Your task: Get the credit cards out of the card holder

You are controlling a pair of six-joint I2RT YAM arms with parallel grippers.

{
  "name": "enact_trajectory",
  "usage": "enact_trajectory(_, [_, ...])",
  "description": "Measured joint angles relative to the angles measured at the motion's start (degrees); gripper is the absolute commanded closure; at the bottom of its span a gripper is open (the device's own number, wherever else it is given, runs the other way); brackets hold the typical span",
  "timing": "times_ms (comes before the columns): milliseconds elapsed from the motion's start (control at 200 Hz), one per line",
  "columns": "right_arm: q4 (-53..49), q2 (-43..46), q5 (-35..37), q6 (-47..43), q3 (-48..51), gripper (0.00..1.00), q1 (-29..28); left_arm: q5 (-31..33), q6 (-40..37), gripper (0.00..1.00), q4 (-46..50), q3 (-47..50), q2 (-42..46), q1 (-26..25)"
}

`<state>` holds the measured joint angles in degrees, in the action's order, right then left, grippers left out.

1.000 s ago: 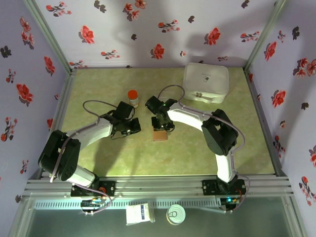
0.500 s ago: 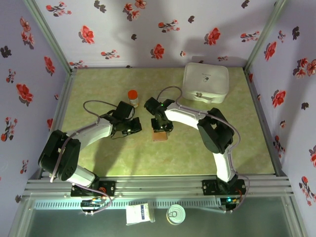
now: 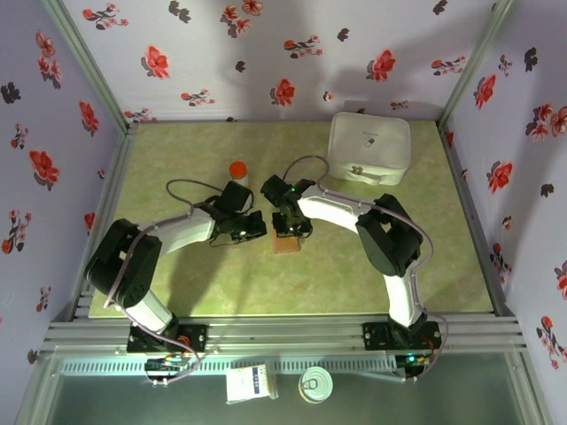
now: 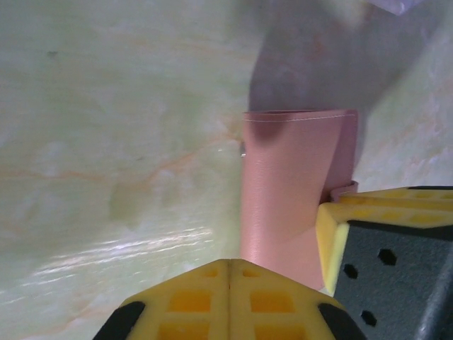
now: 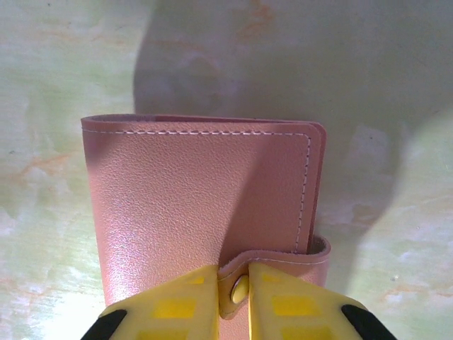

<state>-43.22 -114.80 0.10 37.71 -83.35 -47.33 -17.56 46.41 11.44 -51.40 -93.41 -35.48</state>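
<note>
The card holder (image 3: pixel 286 243) lies closed on the green table, a pink-tan leather wallet (image 5: pixel 205 191) with a snap strap (image 5: pixel 277 265) wrapped over its edge. My right gripper (image 5: pixel 234 285) is part open at the end of that strap, with the snap button between the yellow pads. Seen from above, the right gripper (image 3: pixel 290 231) sits over the holder's far edge. My left gripper (image 4: pixel 228 263) is shut with nothing in it, its tip just beside the holder (image 4: pixel 290 177); from above the left gripper (image 3: pixel 258 227) is close to the holder's left. The credit cards are hidden inside the closed holder.
A large white rounded box (image 3: pixel 369 148) stands at the back right. A small bottle with an orange cap (image 3: pixel 238 170) stands just behind the left gripper. Floral walls close in the table on three sides.
The left arm has swung right, bringing its shut gripper up beside the holder. The right jaws have closed in on the strap.
</note>
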Motion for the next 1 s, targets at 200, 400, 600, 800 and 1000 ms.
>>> enact_trajectory(200, [4.5,2.8,-2.3,0.0,4.1,0.88,1.3,-1.2,1.0,1.0,-2.0,-3.1,-4.2,-2.2])
enact_trajectory(400, [6.2,5.5,-3.7,0.0,6.8,0.88,2.5,-2.0,1.5,1.0,-3.6,-3.7,-7.9,-2.5])
enact_trajectory(600, [5.9,9.7,-2.8,0.0,9.4,0.82,4.2,-2.7,1.6,1.0,-4.2,-3.7,-8.6,-2.3])
enact_trajectory(800, [6.0,11.8,-2.7,-0.2,12.1,0.78,7.0,-2.7,1.6,1.0,-4.2,-3.7,-8.6,-2.2])
enact_trajectory(1000, [7.9,11.7,-4.7,-0.2,14.7,0.77,8.1,-2.9,1.6,1.0,-4.2,-3.7,-8.6,-2.1])
